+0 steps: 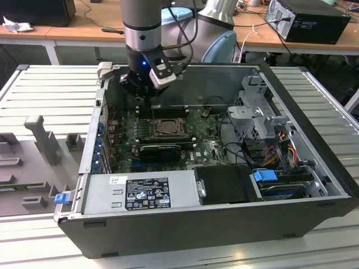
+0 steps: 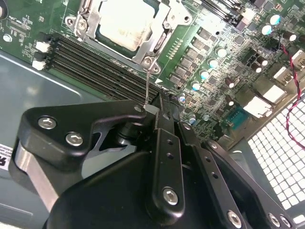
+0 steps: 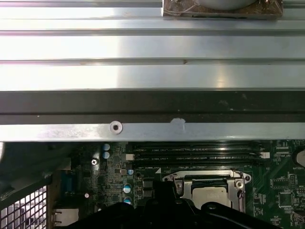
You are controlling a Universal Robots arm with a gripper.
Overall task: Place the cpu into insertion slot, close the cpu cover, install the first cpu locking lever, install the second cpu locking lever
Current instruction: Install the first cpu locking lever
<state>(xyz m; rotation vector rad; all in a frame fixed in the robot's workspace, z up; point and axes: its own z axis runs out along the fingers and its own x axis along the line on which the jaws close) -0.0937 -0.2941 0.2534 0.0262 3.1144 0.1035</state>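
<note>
Black fingers (image 2: 164, 119) pinch the thin wire locking lever (image 2: 148, 81), and the flat, square, grey cpu (image 2: 125, 21) lies under its shiny silver cpu cover (image 2: 159, 40), at five o'clock from them in the exterior view.

Silver-grey arm (image 1: 143, 22), blue wrist light (image 1: 145, 62); black tool (image 2: 159, 112), silver screws (image 2: 171, 194); black cables (image 1: 179, 28).
</note>
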